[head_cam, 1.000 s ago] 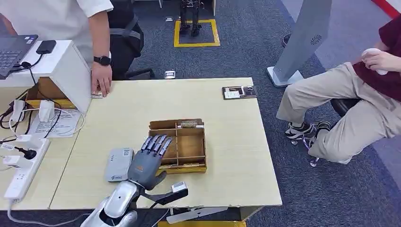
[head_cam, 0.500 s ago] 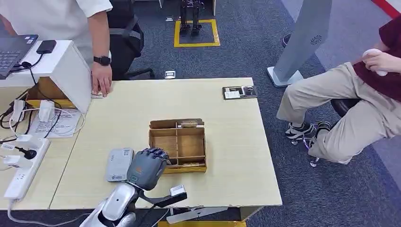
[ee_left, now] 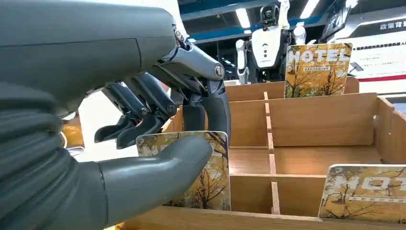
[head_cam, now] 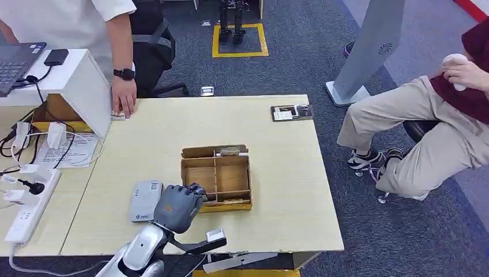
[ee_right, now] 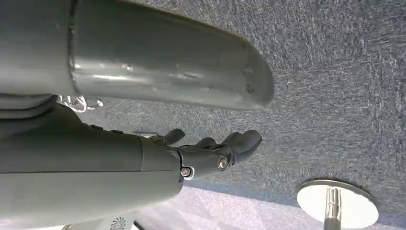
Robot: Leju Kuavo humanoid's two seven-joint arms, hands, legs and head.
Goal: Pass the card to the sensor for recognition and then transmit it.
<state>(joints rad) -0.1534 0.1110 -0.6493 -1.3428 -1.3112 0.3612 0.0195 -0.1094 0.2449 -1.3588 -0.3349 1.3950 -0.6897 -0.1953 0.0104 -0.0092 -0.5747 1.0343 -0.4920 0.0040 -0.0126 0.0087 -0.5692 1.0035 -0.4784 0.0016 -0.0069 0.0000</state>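
**Left hand pinching a card at the near-left corner of the tray**

A pale wooden table [head_cam: 277,173] is standing on blue-grey carpet, its right half lying mostly bare out to the right edge, where a seated person [head_cam: 427,133] is keeping well apart from it. Near the middle of the table a divided wooden tray [head_cam: 217,176] is sitting, with open tabletop on its right and far sides. Just beside its left wall a grey sensor [head_cam: 145,200] is lying flat, close to the near edge.

The left hand [head_cam: 176,206] is curling over the tray's near-left corner, between tray and sensor. In the left wrist view its thumb [ee_left: 158,170] and dark fingers [ee_left: 210,103] are pinching a card [ee_left: 210,177] printed with autumn trees, which is standing upright in the tray's near compartment. A second such card [ee_left: 366,191] is leaning in the neighbouring near compartment, and a third [ee_left: 317,69] is standing at the far wall.

At the table's far-left corner a standing person's hand [head_cam: 123,95] is resting on the edge beside a white box [head_cam: 86,86]. A small dark tray [head_cam: 292,112] is lying near the far-right edge.

The right hand [ee_right: 210,153] is hanging over the carpet, its fingers loosely curled and holding nothing.
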